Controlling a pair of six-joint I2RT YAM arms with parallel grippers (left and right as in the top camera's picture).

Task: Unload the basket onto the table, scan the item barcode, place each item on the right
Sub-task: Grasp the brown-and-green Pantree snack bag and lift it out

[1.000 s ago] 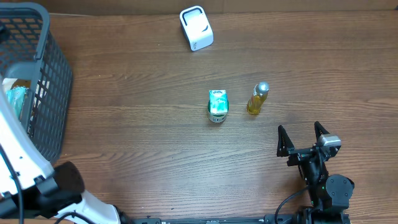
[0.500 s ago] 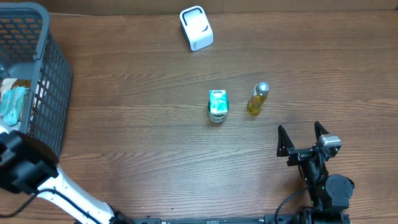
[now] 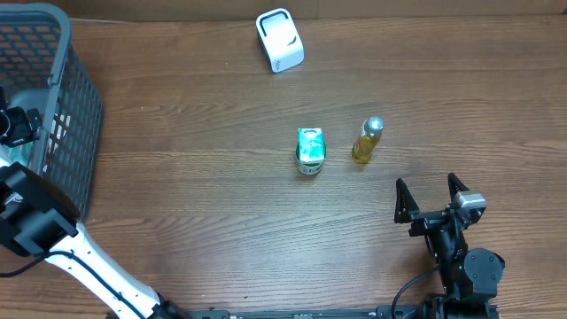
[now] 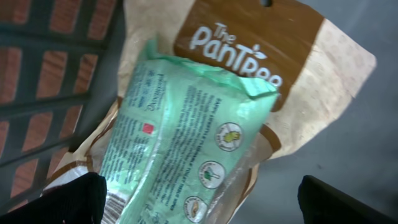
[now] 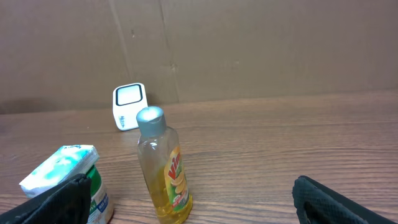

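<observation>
Overhead and wrist views of the scanning station. My left hand (image 4: 199,206) is lowered into the grey mesh basket (image 3: 62,106) at the left edge of the tabletop (image 3: 213,213); it is released, its two dark fingers (image 4: 62,199) spread to the lower corners of the left wrist view and clamping nothing. Directly below it lies a mint-green packet (image 4: 186,130), printed side up and tilted, resting on a brown-and-cream pouch (image 4: 323,68) lettered "The PanTree"; both lie on the basket's grey floor beside its mesh wall. Whether the fingers touch the packet I cannot tell. A barcode shows on the packet's lower left part. My right hand (image 3: 427,190) stands over the near right part of the tabletop, likewise released, fingers wide apart and holding nothing. In front of it, well apart from the hand, an upright bottle of yellow liquid (image 3: 367,140) with a silver cap stands just beside a green-and-white tub (image 3: 309,151); the two do not touch. The white scanner (image 3: 280,40) sits at the far edge of the tabletop, in front of a cardboard backdrop (image 5: 249,50), its window visible in the right wrist view, well apart from the basket and from both hands.
</observation>
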